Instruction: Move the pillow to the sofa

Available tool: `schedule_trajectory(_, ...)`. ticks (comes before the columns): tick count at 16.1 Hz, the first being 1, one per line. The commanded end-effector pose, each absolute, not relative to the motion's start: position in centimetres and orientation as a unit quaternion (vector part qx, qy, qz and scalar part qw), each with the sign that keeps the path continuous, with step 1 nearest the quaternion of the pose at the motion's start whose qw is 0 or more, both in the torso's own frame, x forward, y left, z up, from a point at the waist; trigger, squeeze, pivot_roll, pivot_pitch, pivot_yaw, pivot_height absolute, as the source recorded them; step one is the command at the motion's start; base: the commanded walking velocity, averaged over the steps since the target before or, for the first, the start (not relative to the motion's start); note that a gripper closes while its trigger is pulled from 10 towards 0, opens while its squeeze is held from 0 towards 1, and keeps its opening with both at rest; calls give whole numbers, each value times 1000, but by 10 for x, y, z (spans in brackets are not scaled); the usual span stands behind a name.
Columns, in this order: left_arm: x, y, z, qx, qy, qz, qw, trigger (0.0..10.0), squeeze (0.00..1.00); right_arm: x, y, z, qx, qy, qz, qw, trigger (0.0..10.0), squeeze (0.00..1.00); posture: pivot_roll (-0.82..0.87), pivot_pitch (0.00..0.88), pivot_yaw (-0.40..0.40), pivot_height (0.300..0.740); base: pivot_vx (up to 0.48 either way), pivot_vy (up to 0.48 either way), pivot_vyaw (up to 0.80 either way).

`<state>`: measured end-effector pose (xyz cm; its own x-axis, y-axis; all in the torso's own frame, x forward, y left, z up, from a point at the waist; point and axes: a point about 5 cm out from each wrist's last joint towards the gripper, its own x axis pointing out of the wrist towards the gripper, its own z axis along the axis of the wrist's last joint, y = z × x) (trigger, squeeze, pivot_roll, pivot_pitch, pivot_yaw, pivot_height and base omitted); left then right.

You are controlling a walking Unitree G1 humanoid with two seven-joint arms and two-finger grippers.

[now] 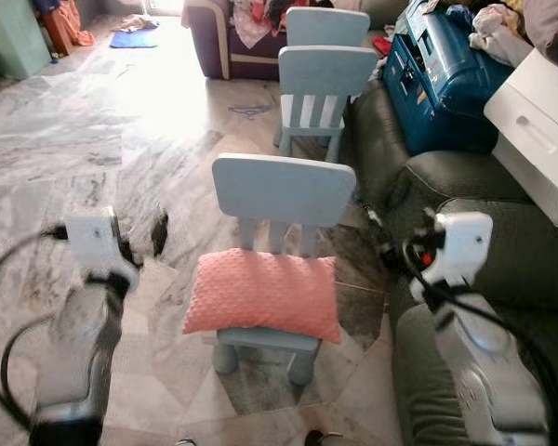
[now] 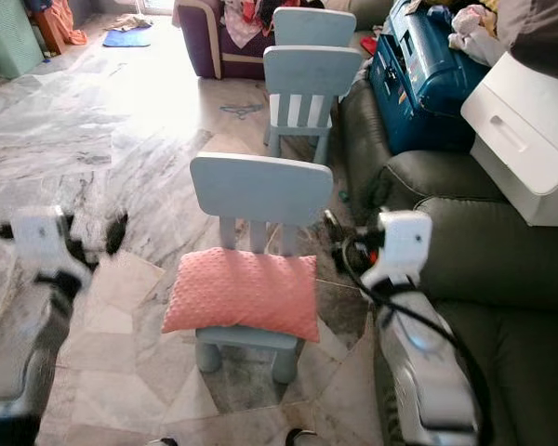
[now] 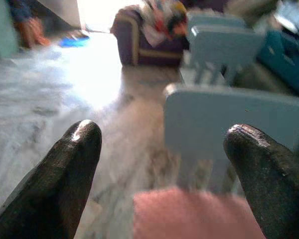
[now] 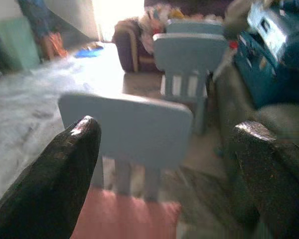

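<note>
Pink pillow lies on a pale blue child's chair at frame centre. Left gripper and right gripper hover either side, fingers spread wide, empty.

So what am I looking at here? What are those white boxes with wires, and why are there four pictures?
It is a walking robot in a living room. Two pictures come from cameras in its head, looking down. The white boxes are its wrists: the left hand and the right hand each have two black fingers. The other two pictures come from small cameras on those wrists, looking out between the fingers, which stand wide apart. Both hands are open and hold nothing. In front stands a small blue chair with a pink pillow lying on its seat. To the robot's right is a dark green sofa, where the pillow should go. More blue chairs stand farther back.
</note>
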<state>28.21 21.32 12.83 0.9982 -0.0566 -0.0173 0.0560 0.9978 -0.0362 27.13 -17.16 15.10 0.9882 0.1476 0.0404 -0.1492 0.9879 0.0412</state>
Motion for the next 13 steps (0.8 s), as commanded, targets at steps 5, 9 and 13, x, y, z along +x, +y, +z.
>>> schedule_trajectory(5, 249, 180, 104, -2, 81, -140, 987, 10000, 0, 254, -186, 149, 5, -16, 39, 999, 10000, 0, -129, 132, -5, 740, 0, 0, 0)
schedule_trajectory(9, 246, 191, 103, -23, 74, -112, 991, 10000, 0, 237, -194, 136, 14, 8, 17, 1000, 10000, 0, -132, 130, -7, 740, 0, 0, 0)
schedule_trajectory(13, 252, 189, 111, -26, 64, -126, 990, 10000, 0, 243, -188, 141, 16, 2, 29, 999, 10000, 0, -136, 125, -10, 740, 0, 0, 0)
